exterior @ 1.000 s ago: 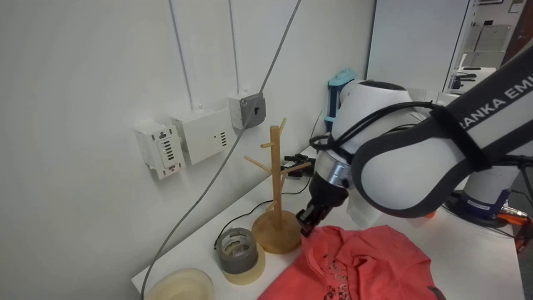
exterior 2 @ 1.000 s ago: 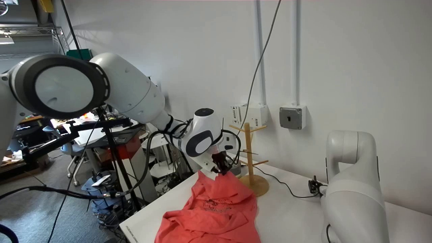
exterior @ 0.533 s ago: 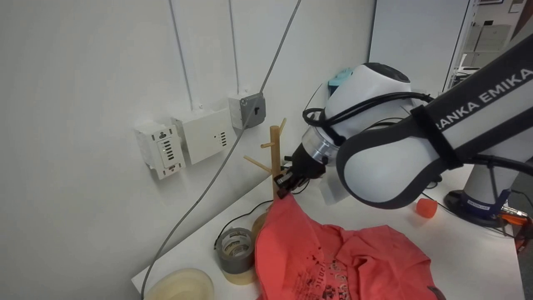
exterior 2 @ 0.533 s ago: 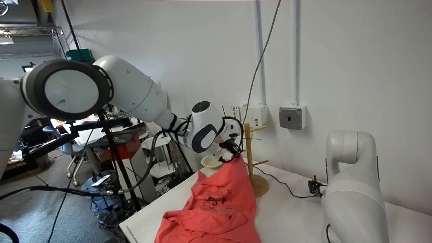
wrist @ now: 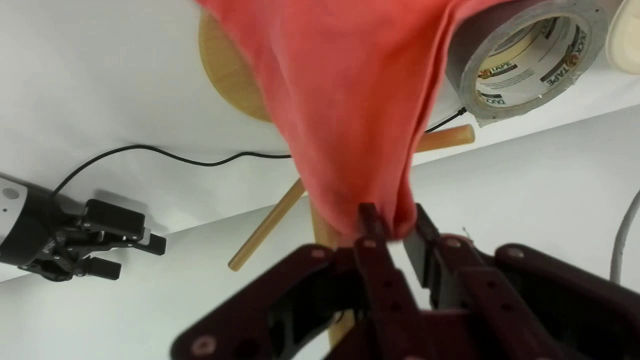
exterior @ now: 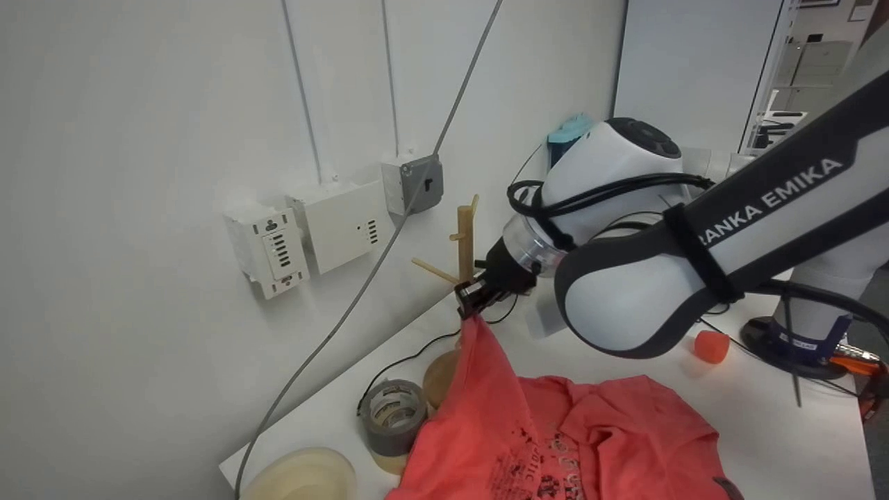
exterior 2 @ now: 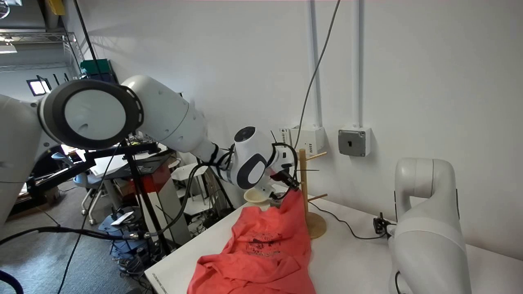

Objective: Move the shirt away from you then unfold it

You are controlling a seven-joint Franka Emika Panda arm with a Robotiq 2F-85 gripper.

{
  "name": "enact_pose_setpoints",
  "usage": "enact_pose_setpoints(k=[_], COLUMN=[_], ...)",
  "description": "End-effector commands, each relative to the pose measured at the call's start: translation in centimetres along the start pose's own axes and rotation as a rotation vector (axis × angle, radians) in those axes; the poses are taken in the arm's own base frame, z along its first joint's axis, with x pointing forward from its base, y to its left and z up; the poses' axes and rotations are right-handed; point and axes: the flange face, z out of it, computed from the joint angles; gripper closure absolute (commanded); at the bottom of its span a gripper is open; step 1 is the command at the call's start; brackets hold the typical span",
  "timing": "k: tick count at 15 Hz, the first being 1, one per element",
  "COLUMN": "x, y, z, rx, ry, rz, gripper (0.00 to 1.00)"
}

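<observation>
The red-coral shirt (exterior: 486, 423) lies rumpled on the white table, its dark print partly showing; it is also in an exterior view (exterior 2: 261, 251). My gripper (exterior: 469, 305) is opening on a corner of it, raised above the table beside the wooden stand. The gripper also shows in an exterior view (exterior 2: 295, 187). In the wrist view the fingertips (wrist: 397, 215) have a bunched fold of the shirt (wrist: 350, 100) between them, and the cloth hangs from there. The lower part of the shirt is cut off in both exterior views.
The wooden peg stand (exterior: 465, 243) is right beside the gripper; the shirt covers part of its base. Tape rolls (exterior: 397, 430) and a pale bowl (exterior: 305, 476) are by the wall. A small orange-red object (exterior: 711, 346) and a second robot arm (exterior 2: 433, 232) are on the table.
My gripper has risen and moved toward the wall and stand, lifting the shirt's corner and uncovering more print. Lately the raised cloth narrowed, and the stand shifted a little.
</observation>
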Motion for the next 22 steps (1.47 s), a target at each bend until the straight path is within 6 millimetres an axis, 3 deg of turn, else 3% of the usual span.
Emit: enact_pose_setpoints(k=[1, 6, 8, 17, 22], x=[0.2, -1.3, -2.5, -9.1, -12.3], y=[-0.1, -0.6, -0.7, 1.2, 3.5], z=[0.3, -0.5, -1.0, -5.3, -5.0], rx=[-0.010, -0.001, 0.003, -0.054, -0.091], ry=[0.015, -0.061, -0.121, -0.344, -0.390], rz=[-0.001, 0.007, 0.008, 0.007, 0.036], gripper=[0.48, 0.09, 0.00, 0.00, 0.00])
